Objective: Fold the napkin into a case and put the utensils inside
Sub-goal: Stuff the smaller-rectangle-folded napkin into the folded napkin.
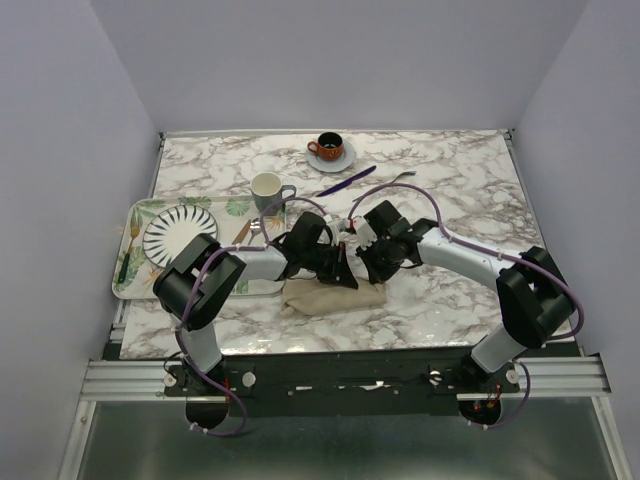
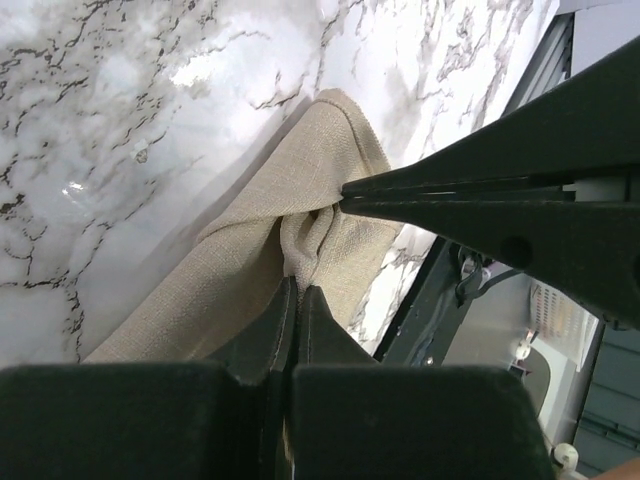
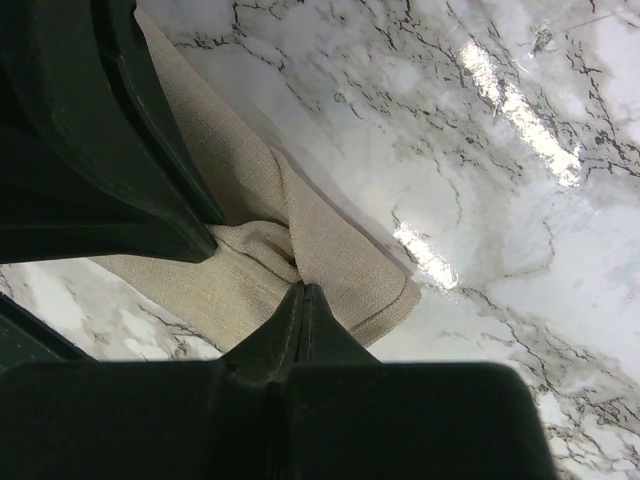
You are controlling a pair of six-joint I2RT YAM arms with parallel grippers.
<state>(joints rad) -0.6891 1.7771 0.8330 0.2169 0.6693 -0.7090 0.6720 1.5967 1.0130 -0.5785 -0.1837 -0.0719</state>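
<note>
The napkin (image 1: 335, 296) lies close to the near edge of the table (image 1: 450, 180), midway between the two arm bases. In the left wrist view the table's edge runs just beside one short end of the cloth. Bare marble stretches to the right of the cloth and across most of the far half. The left side is taken up by a tray (image 1: 135, 215), which reaches the table's left edge.

Both grippers meet over the right end of the napkin, tips near each other. The left gripper (image 2: 298, 300) has its fingers pressed together on a gathered fold of the cloth. The right gripper (image 3: 305, 295) is likewise clamped tight on a fold right beside it. The fabric puckers into a small ridge between the two pinches, while the rest spreads out flat in a long folded strip.

There is one napkin. The utensils, one purple knife (image 1: 346, 181) and one fork (image 1: 400, 178), lie near each other on the marble beyond the arms, well apart from the cloth. One plate (image 1: 180, 232) sits on the tray. One mug (image 1: 267, 190) stands just past it, and one cup (image 1: 329, 146) rests on one saucer (image 1: 345, 160) near the far edge.
</note>
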